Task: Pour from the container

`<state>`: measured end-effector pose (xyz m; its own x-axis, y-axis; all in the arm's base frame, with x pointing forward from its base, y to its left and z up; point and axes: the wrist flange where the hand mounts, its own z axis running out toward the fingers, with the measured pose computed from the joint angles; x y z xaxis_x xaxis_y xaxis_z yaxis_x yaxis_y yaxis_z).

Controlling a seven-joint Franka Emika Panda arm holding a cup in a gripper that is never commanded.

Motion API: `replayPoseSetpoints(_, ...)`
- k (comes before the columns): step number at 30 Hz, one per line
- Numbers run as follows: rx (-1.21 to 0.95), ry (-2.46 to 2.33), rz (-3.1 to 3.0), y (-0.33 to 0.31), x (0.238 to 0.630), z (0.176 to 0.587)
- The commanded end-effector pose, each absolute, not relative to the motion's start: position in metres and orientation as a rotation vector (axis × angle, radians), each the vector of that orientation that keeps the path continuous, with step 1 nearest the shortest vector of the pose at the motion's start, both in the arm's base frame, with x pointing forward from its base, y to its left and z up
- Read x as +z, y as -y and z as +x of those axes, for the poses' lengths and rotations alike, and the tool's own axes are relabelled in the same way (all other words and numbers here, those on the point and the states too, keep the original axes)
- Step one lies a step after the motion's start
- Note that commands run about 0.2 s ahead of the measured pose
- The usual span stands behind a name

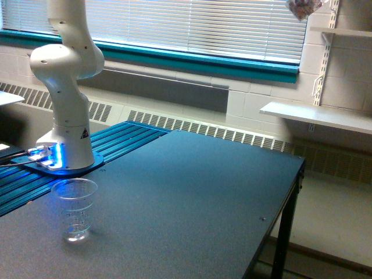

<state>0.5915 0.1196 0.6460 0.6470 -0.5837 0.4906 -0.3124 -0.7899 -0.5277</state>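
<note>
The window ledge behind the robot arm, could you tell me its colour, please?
Teal window ledge, clearest in the exterior view.

Arm [67, 87]: glossy white, rounded cylindrical segments, bulbous joint housing partway up. Lower column flares toward base. Small triangular warning sticker [85, 133] low on column. Base [58, 163]: dark round plate, bright blue light glowing at foot. Dark cables [14, 158] plug in at base on exterior view's left. Upper arm cut off by top edge.
</note>
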Motion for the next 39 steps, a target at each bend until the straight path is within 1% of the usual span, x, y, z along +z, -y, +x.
replayPoseSetpoints(1, -0.848, -0.789, -2.587, -0.088, 0.582, 0.598)
replayPoseSetpoints(7, -0.827, -0.81, -2.655, -0.058, 0.548, 0.592)
replayPoseSetpoints(11, -0.801, -0.883, -2.71, -0.02, 0.514, 0.585)
replayPoseSetpoints(15, -0.722, -0.997, -2.735, 0.021, 0.475, 0.574)
replayPoseSetpoints(19, -0.701, -1.101, -2.745, 0.063, 0.46, 0.568)
replayPoseSetpoints(24, -0.732, -1.23, -2.693, 0.109, 0.462, 0.563)
replayPoseSetpoints(33, -0.746, -1.357, -2.698, 0.152, 0.458, 0.554)
replayPoseSetpoints(39, -0.78, -1.462, -2.653, 0.179, 0.462, 0.543)
